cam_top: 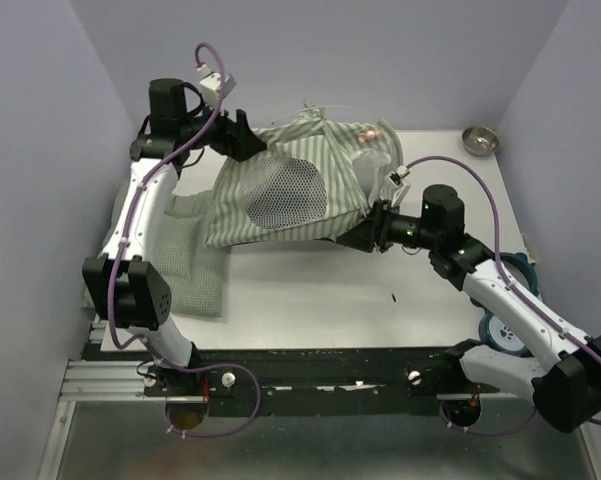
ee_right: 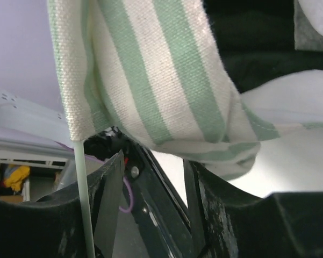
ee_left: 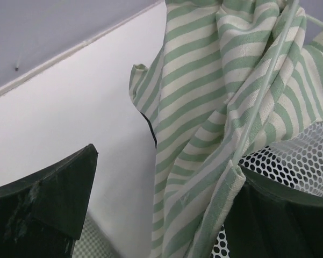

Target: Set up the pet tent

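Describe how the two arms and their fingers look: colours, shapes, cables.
The left arm and right arm share white link shells with black joint housings. A purple cable loops along each. The fingers are dark, broad wedges with pale scuffs.

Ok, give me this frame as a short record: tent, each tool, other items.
tent: pet tent, striped, partly set up on the table, mesh window facing up
left tool: open, at the tent's far-left edge
right tool: open, at the tent's near-right edge, fabric hanging above it
other: green checked cushion left of tent; metal bowl in far right corner
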`<action>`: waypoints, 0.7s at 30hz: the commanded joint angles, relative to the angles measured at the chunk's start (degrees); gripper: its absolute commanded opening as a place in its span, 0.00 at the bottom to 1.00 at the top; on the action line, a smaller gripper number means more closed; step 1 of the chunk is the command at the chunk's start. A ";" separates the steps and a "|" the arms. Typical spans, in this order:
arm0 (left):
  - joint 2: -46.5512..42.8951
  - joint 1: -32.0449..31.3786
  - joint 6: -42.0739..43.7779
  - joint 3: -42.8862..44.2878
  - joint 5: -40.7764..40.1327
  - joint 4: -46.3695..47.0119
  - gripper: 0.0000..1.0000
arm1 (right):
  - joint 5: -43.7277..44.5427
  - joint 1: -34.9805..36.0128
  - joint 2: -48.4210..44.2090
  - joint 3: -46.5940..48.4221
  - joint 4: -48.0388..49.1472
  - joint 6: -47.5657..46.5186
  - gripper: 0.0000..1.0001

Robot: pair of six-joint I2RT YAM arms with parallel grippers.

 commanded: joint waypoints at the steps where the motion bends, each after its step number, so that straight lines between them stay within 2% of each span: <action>1: -12.29 3.21 -4.24 -10.42 1.00 0.47 0.99 | -1.65 4.22 4.19 4.69 14.40 7.50 0.57; 3: -16.87 3.21 -2.06 -18.16 3.09 2.41 0.98 | -1.90 5.28 5.42 5.04 16.52 9.26 0.57; 4: -18.46 3.03 -1.96 -21.07 3.98 3.46 0.94 | -2.52 5.46 5.86 5.48 15.92 9.35 0.52; 6: -18.74 2.42 -4.58 -26.09 5.21 7.75 0.74 | -4.54 5.46 4.73 5.66 14.95 8.05 0.31; 7: -18.22 1.81 -4.94 -27.06 6.17 9.43 0.67 | -4.72 5.55 2.98 5.05 14.08 6.90 0.26; 8: -17.43 0.50 -4.69 -27.42 5.92 10.84 0.65 | -4.63 5.64 1.23 4.26 13.02 5.76 0.21; 10: -15.24 -2.31 -4.24 -26.46 3.38 13.82 0.69 | -2.19 5.73 -3.60 2.07 9.08 2.60 0.04; 11: -13.75 -3.37 -5.46 -25.76 2.15 16.80 0.76 | 0.44 5.73 -6.41 1.01 6.62 1.63 0.01; 13: -9.80 -3.65 -10.11 -23.05 0.56 21.81 0.91 | 10.43 5.64 -11.25 -1.19 1.17 0.92 0.01; 15: -5.66 -2.51 -13.46 -17.79 -1.98 23.33 0.99 | 17.49 5.64 -14.08 -2.33 -2.80 -0.22 0.01; 17: -2.67 -0.76 -13.47 -11.02 -2.78 22.11 0.99 | 20.49 5.47 -14.70 -2.77 -3.16 -1.37 0.01; 21: -1.25 3.72 -14.35 -3.98 -3.05 20.09 0.99 | 27.34 5.55 -12.51 -2.08 0.17 1.42 0.01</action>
